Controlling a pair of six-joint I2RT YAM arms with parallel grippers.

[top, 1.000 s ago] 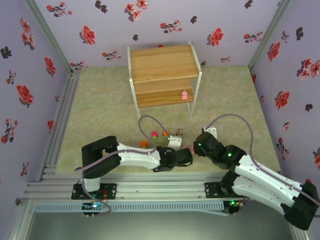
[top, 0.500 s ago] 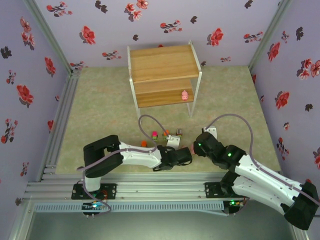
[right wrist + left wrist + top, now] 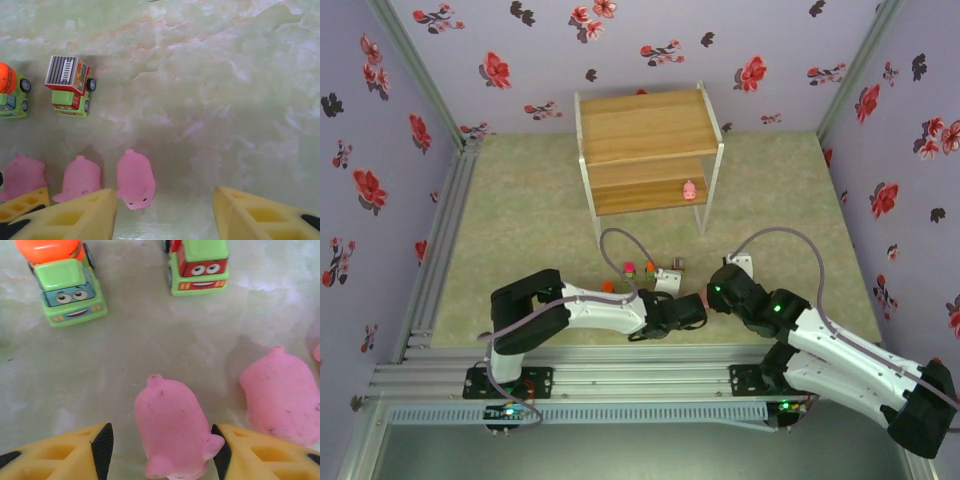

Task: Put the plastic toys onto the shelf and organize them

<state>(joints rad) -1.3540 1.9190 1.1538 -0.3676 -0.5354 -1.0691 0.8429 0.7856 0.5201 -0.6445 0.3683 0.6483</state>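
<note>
Since a second ago the left arm's elbow has crept a little to the right and forward. The right arm looks unchanged.

We log the green marbled mat [image 3: 520, 230] first, covering the floor of the cell. At its far side stands the shelf [image 3: 645, 125], two wooden boards on a white frame, with one pink pig [image 3: 689, 189] on the lower board near its right end.

Both arms reach toward the middle of the mat's near edge, where the other toys sit. From above, we see a magenta-topped truck [image 3: 629, 268] there.

The left gripper [image 3: 161, 447] has its jaws spread with a pink pig [image 3: 175, 432] lying on the mat between them. Its ear is right at the right-hand pad, though we cannot tell if they touch. A second pig [image 3: 282, 402] lies just beside it. Beyond them sit an orange-topped truck [image 3: 67, 282] and a red-cabbed truck [image 3: 197, 265].

The right gripper [image 3: 165, 210] also has its jaws spread and holds nothing. A third pig [image 3: 135, 180] lies just beside its left finger.
</note>
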